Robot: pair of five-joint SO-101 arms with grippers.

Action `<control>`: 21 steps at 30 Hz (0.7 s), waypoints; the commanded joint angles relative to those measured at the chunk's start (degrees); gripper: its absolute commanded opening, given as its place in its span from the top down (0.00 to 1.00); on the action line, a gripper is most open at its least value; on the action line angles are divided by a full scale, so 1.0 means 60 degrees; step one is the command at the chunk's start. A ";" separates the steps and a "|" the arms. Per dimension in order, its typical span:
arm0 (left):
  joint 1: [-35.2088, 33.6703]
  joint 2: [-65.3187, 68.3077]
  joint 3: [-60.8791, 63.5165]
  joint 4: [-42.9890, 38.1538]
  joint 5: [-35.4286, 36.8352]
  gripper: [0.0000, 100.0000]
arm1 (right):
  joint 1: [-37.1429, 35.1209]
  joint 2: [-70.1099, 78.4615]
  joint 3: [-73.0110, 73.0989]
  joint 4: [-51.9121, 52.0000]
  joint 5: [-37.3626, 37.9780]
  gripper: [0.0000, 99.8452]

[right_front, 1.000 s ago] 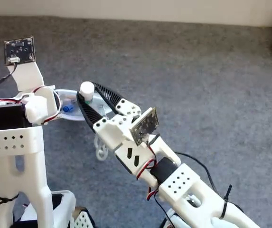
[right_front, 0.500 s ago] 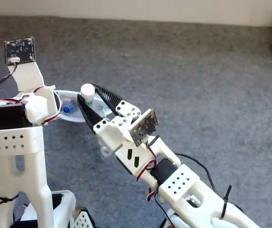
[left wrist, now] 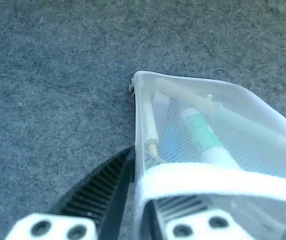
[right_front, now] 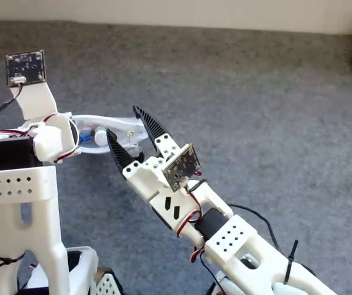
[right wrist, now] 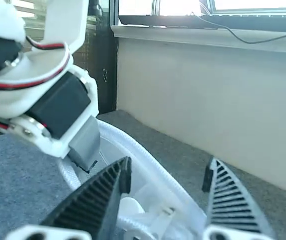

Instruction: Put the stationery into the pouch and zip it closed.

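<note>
On the grey table [right_front: 255, 92] we see two white arms. The left arm [right_front: 22, 178] stands by the left side of the high view. The right arm [right_front: 225, 233] comes up from the lower right corner.

Between them is the pouch [right_front: 117, 121], held up at one end. It is see-through, with a white edge.

The left claw [left wrist: 135, 172] is pinched shut on that white edge at one end of the pouch. The right claw [right_front: 134, 140] is wide open and has nothing in it. It hangs just over the pouch.

Inside the pouch we can see a green and white stick [left wrist: 201, 132], a blue thing [left wrist: 170, 142] and a thin white stick [left wrist: 150, 125]. So we think the stationery is in and only the zip is left.

We think the pouch is light, soft and floppy. It would bend or slide if we tugged it. The best way is to hold one end tight, as the left claw does, and pinch the little zip tab with the other claw. We cannot tell where the tab is.
</note>
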 commanded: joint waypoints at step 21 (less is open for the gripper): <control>-0.0051 -0.0242 0.0007 -0.0264 0.0015 0.99 | 0.0212 -0.4432 -0.0154 0.5223 0.0000 0.78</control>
